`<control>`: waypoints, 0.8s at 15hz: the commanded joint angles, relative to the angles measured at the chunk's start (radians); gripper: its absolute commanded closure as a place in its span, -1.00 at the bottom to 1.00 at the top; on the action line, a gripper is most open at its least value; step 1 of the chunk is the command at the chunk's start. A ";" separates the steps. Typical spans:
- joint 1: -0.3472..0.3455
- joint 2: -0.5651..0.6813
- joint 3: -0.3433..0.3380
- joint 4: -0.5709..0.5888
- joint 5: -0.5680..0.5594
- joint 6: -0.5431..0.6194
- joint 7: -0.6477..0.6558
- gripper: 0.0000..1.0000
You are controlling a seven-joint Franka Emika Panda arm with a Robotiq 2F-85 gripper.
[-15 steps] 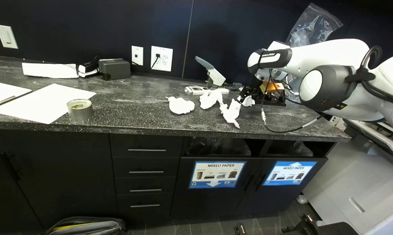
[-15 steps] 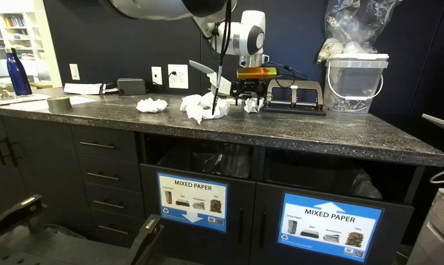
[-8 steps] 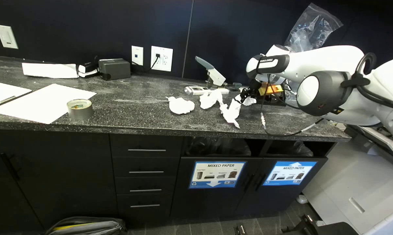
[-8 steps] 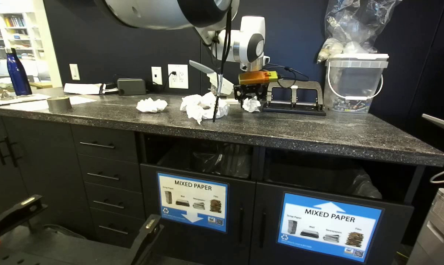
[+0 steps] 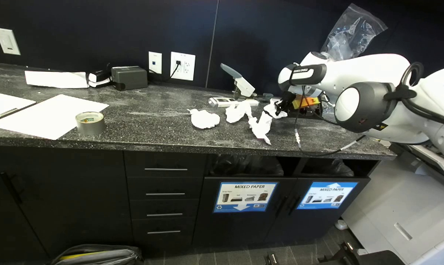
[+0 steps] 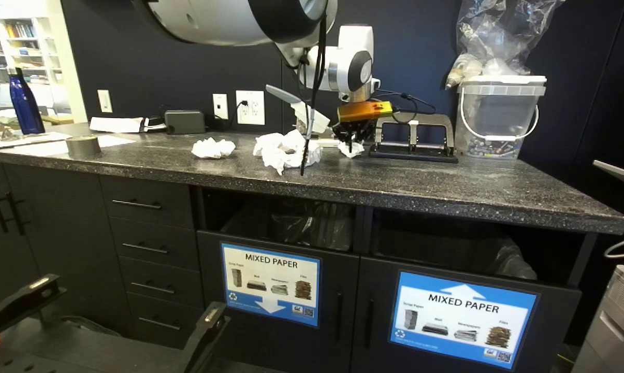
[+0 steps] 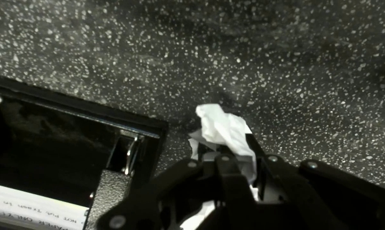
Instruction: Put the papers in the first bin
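Note:
My gripper (image 7: 235,140) is shut on a crumpled white paper (image 7: 224,126), which bulges out past the fingertips in the wrist view. Both exterior views show the gripper (image 5: 279,106) low over the counter with this paper (image 6: 350,150) under it. More crumpled papers lie to its left: one near the counter's front (image 5: 261,127), one beside it (image 5: 238,112), and another farther left (image 5: 205,119). Below the counter are two bag-lined bins, a left bin (image 6: 312,228) and a right bin (image 6: 446,233), behind doors with MIXED PAPER signs. Which is the first bin, I cannot tell.
A hole punch (image 6: 415,154) stands just right of the gripper, its corner close by in the wrist view. Behind the papers is a white stapler-like device (image 5: 244,87). A clear bucket (image 6: 498,116) stands at the right; a tape roll (image 5: 91,124) sits at the left.
My gripper has come down and turned somewhat, and its jaws have closed on the rightmost paper, which is squeezed and shifted slightly left. The other papers have stayed put.

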 commanded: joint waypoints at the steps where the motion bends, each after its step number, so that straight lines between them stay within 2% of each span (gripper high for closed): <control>1: -0.005 0.017 0.002 0.042 -0.003 -0.032 -0.022 0.87; 2: -0.006 0.014 0.000 0.039 -0.003 -0.048 -0.020 0.79; 4: -0.004 0.001 -0.020 0.030 -0.015 -0.103 0.001 0.77; 5: 0.000 -0.008 -0.049 0.025 -0.033 -0.133 0.031 0.75; 10: -0.011 -0.053 -0.136 0.010 -0.073 -0.250 0.080 0.86; 12: -0.021 -0.077 -0.161 -0.006 -0.079 -0.307 0.073 0.85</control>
